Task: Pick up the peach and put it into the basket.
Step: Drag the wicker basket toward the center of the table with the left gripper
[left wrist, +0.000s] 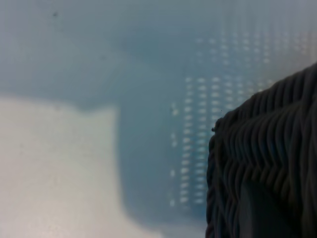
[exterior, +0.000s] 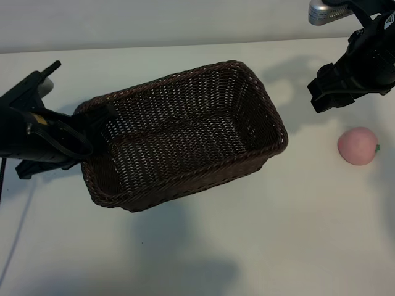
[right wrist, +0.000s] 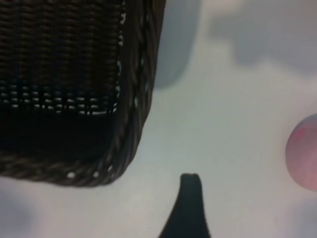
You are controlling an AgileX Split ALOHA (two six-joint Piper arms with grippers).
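At the left edge of the tabletop (exterior: pixel 203 246), the left gripper (exterior: pixel 92 132) sits against the short left end of the basket (exterior: pixel 185 132), its jaws narrowed onto the woven rim there. The left wrist view shows wicker pressed right up against the camera, which fits a clamp on that rim, so this arm looks to be repositioning the container and should hold firm while moving it.

Across the middle of the tabletop the basket lies at a slant, empty, its braided rim unbroken and its interior open to the sky.

Toward the back right corner, the right gripper (exterior: pixel 333 92) hangs above the surface with its jaws spread wide and nothing between them. Only one dark fingertip (right wrist: pixel 190 198) shows in its own wrist view, with the basket's corner to one side and the pink fruit at the frame's margin.

Near the right edge, the peach (exterior: pixel 358 145) rests alone on the bare surface, well apart from the basket's right end and nearer the front edge than the hovering gripper.

The step in hand appears to be positioning the basket with the left gripper. Doing the later reach well means bringing the open jaws squarely over the fruit's middle first, then descending straight so both fingers straddle it evenly. Being round and smooth, it would likely roll from a glancing touch, so close gently around its widest part.
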